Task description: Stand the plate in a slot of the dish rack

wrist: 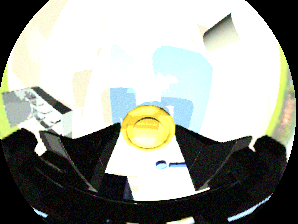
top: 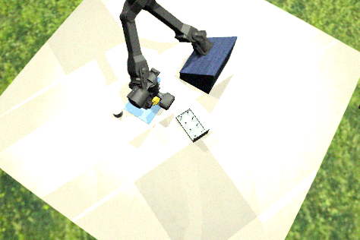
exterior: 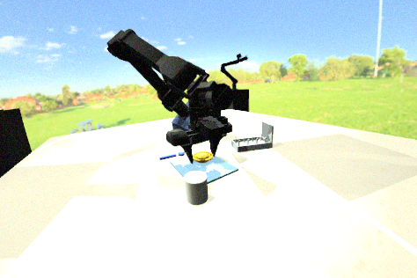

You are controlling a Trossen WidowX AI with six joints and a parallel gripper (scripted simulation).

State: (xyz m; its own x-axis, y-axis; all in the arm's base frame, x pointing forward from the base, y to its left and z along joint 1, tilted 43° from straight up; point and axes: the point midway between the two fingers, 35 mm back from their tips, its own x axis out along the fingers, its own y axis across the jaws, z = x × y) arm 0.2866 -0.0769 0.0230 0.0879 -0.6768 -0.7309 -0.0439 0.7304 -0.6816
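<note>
The yellow plate [top: 156, 100] [exterior: 202, 157] [wrist: 148, 114] lies flat, low over the back part of the blue mat [top: 147, 117] [exterior: 224, 171] [wrist: 192, 75]. My gripper [top: 155, 103] [exterior: 202, 158] [wrist: 147, 127] points down at it and is open, one fingertip on each side of the plate's rim and very close to it. Whether the tips touch the rim is too small to tell. The dish rack [top: 201, 136] [exterior: 252, 146] [wrist: 55, 101] stands apart from the mat, with small pegs in rows and no plate in it.
A grey cylinder [top: 118, 114] [exterior: 196, 191] [wrist: 222, 37] stands beside the mat. A blue spoon-like thing [top: 159, 80] [exterior: 167, 157] [wrist: 161, 165] lies behind the plate. The arm's dark blue wedge base [top: 210, 57] [wrist: 115, 186] is near the rack. The rack has a tall panel at one end.
</note>
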